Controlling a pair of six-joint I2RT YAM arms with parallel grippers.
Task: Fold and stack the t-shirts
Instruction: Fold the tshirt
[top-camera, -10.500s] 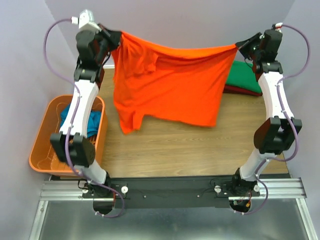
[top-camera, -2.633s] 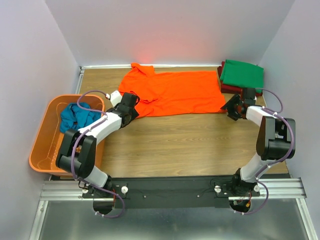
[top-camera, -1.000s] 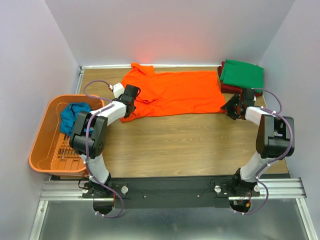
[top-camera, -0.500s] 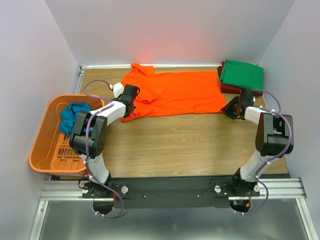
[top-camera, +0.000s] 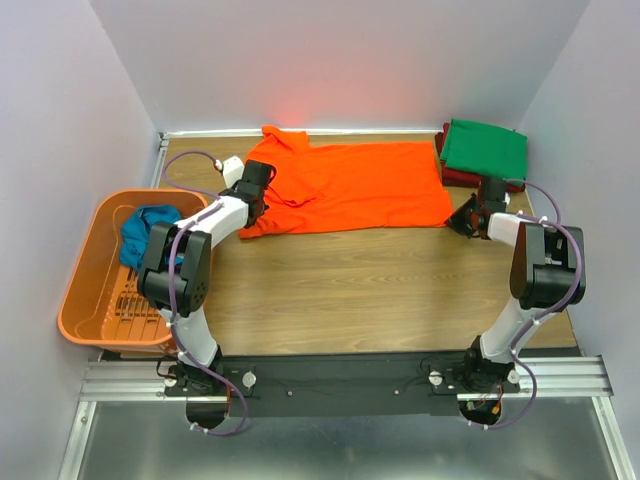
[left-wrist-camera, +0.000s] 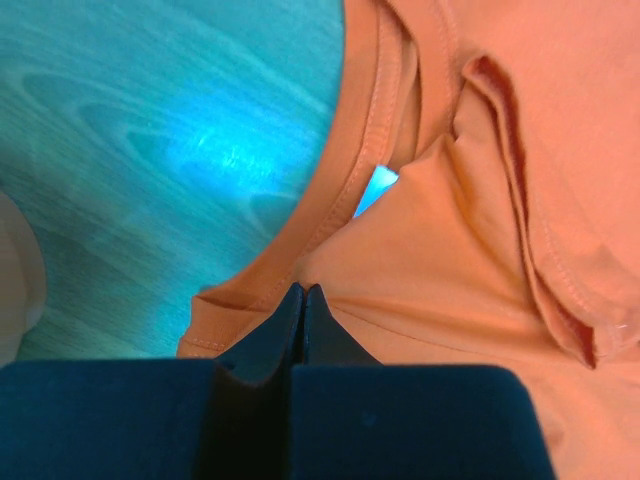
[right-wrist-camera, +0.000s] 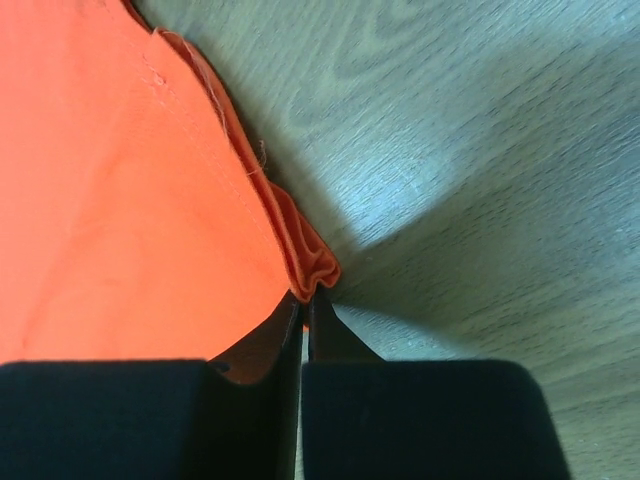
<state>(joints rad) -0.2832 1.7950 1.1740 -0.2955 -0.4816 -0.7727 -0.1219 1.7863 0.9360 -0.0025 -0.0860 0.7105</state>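
Top external: we see the orange t-shirt (top-camera: 350, 185) flat and unfolded on the far counter (top-camera: 350, 280), left gripper (left-wrist-camera: 303, 300) and right gripper (right-wrist-camera: 305, 300) pinching its 2 ends. Green t-shirt (top-camera: 485, 148) sits stacked on dark red t-shirt (top-camera: 450, 179) far right; teal-blue t-shirt (top-camera: 148, 230) lies in the basket (top-camera: 85, 285).

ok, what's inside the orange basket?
A bunched teal-blue shirt at the far end of the basket; the near end shows bare floor. Anything under the shirt is covered.

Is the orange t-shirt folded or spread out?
Spread out: the orange t-shirt lies flat at full length on the table, not doubled over.
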